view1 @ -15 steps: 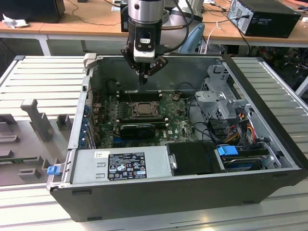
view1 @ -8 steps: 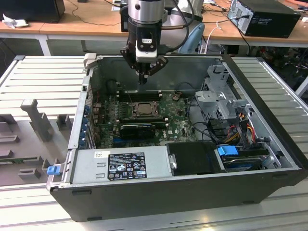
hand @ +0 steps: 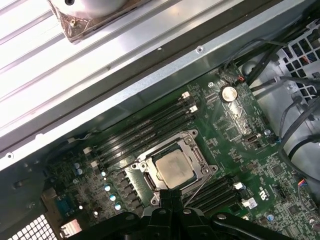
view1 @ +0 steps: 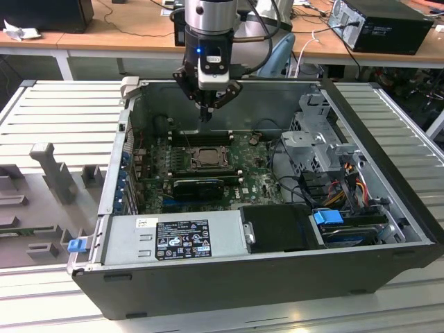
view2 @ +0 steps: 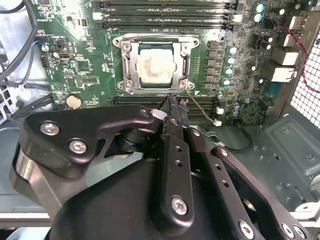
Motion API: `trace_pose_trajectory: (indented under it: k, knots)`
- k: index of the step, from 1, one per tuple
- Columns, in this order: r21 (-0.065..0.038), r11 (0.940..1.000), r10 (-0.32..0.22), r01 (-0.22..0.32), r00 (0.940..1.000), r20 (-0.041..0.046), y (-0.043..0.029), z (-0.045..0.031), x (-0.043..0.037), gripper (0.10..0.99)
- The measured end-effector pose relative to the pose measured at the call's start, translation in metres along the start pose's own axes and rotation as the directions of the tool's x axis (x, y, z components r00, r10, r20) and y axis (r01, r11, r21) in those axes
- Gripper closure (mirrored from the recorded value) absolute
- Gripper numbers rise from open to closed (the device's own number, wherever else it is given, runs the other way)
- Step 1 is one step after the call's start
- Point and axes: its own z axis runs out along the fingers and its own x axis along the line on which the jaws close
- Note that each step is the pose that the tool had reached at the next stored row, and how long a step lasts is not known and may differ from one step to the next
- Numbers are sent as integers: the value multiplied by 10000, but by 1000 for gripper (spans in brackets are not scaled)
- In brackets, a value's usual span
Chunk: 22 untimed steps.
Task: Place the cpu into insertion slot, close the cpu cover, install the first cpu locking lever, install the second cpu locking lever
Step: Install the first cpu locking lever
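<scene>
The cpu (view2: 156,67), a dull silver-tan square, lies flat in the insertion slot (view1: 187,159) on the green board. It also shows in the first wrist view as the cpu (hand: 174,167). The silvery cpu cover (view2: 131,62) lies down around it as a frame. My gripper (view1: 206,111) hangs above the board just behind the socket in the exterior view, pointing down. Its fingertips (view2: 175,105) are pressed together with nothing between them, over the socket's edge by the memory slots. A thin rod or wire (hand: 196,186) runs out from the socket's corner beside the tips.
Long black memory slots (view2: 165,12) flank the socket. A long black card (view1: 198,187) lies in front of it, then the power supply (view1: 173,239). A metal drive cage (view1: 322,139) and cables (view1: 347,187) fill the exterior view's right. The case walls (view1: 125,125) enclose everything.
</scene>
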Motion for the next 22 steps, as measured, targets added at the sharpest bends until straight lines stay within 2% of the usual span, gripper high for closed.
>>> trace_pose_trajectory:
  k: [6, 16, 19, 22]
  knots:
    - [6, 9995, -330, 330, 9995, -10, 0, 1, 0, 980]
    - [20, 9927, -1202, 1202, 9927, -35, 0, 4, 0, 980]
    - [25, 9885, -1510, 1510, 9885, -44, 0, 5, 0, 980]
    - [31, 9762, -2168, 2168, 9762, -63, 0, 10, 0, 980]
